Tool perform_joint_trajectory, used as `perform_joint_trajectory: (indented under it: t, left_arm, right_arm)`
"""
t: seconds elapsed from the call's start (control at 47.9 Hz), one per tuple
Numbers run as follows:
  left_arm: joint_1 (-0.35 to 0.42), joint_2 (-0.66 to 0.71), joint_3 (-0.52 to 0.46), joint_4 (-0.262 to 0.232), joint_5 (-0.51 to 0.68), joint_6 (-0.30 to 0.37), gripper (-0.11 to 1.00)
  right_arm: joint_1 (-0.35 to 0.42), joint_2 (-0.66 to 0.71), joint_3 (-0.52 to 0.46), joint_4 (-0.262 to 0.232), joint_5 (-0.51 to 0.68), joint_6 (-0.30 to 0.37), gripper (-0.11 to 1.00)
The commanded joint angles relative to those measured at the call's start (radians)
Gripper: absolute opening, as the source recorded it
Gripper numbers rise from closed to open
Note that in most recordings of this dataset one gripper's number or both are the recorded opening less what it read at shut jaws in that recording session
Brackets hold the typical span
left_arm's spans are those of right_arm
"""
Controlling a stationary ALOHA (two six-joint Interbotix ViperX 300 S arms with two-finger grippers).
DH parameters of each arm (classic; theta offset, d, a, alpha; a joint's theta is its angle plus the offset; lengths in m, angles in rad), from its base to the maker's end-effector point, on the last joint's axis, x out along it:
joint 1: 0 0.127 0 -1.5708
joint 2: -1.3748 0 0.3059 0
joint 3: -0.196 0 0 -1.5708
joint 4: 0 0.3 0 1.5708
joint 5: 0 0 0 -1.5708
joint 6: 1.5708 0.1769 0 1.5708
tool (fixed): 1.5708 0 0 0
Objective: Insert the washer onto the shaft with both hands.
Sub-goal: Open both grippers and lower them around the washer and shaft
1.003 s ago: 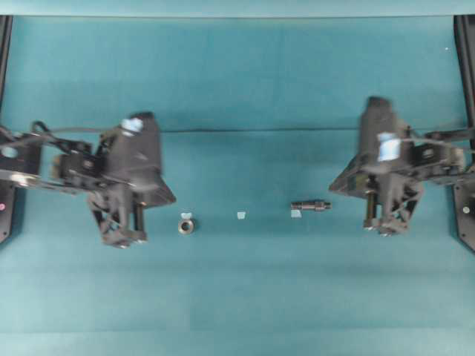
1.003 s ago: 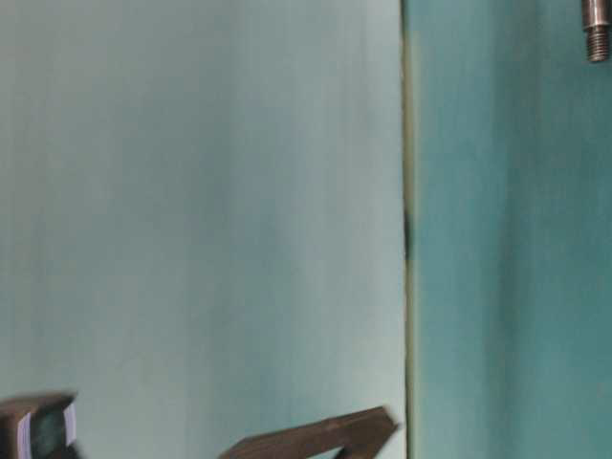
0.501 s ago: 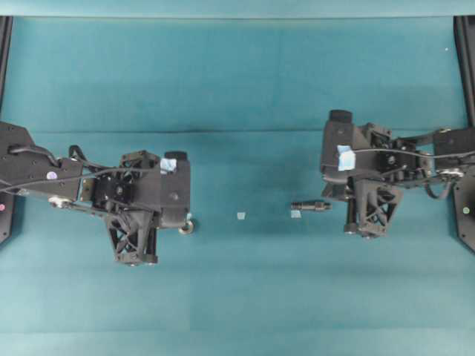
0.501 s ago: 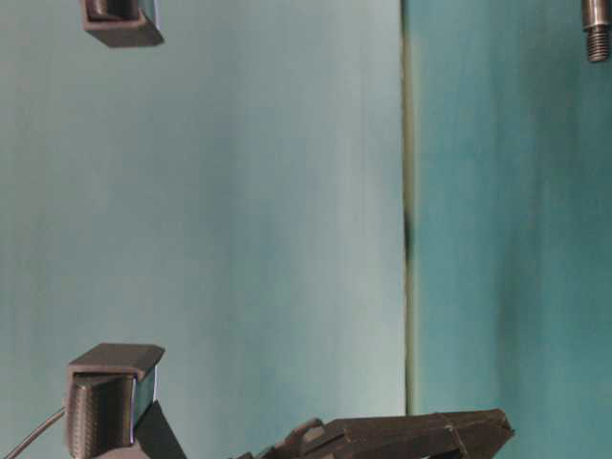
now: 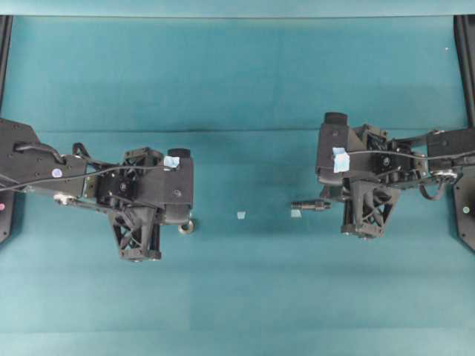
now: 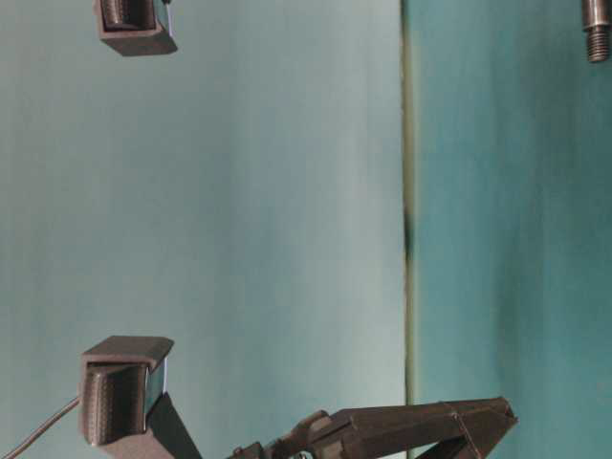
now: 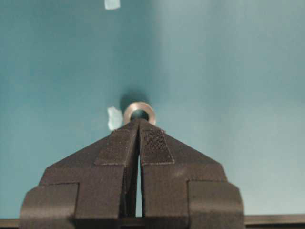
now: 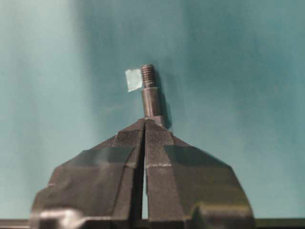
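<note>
Teal table (image 5: 237,89), washer (image 7: 139,112) just beyond the closed left end effector (image 7: 138,121) (seemingly not gripped), shaft (image 8: 150,95) lying ahead of the closed right end effector (image 8: 145,122), pale tape square (image 5: 240,215) between them

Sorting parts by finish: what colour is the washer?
Pale silvery grey washer, dark hole; left wrist view.

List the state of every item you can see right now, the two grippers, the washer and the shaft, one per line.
left gripper: shut, empty, tips just short of the washer
right gripper: shut, empty, tips over the near end of the shaft
washer: lying flat on the table, hole up, not picked up
shaft: lying on its side on the table, threaded end pointing away from the right gripper
</note>
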Motion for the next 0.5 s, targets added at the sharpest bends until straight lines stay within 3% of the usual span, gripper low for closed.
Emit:
perform_joint_trajectory:
  t: [0.0,0.084,0.167,0.293,0.355,0.481]
  left_arm:
    - [0.008,-0.003,-0.003,0.005,-0.008,-0.015,0.03]
    - [0.009,-0.005,0.005,0.005,-0.008,-0.029,0.14]
    - [0.005,-0.003,0.008,0.005,-0.008,-0.02,0.36]
    - [0.005,0.005,0.009,0.005,-0.014,-0.003,0.76]
    - [0.005,0.011,0.011,0.005,-0.015,0.002,0.9]
    - [0.012,0.031,0.008,0.005,-0.015,0.0,0.89]
  right_arm:
    - [0.003,-0.003,-0.008,0.0,-0.006,0.006,-0.06]
    - [0.003,0.0,-0.005,0.0,-0.006,0.005,0.0]
    - [0.003,0.005,-0.005,0.0,-0.005,0.003,0.12]
    - [0.006,0.023,-0.003,-0.006,-0.003,-0.002,0.46]
    - [0.008,0.04,-0.006,-0.017,0.006,-0.002,0.65]
    - [0.006,0.066,-0.012,-0.026,0.029,-0.005,0.94]
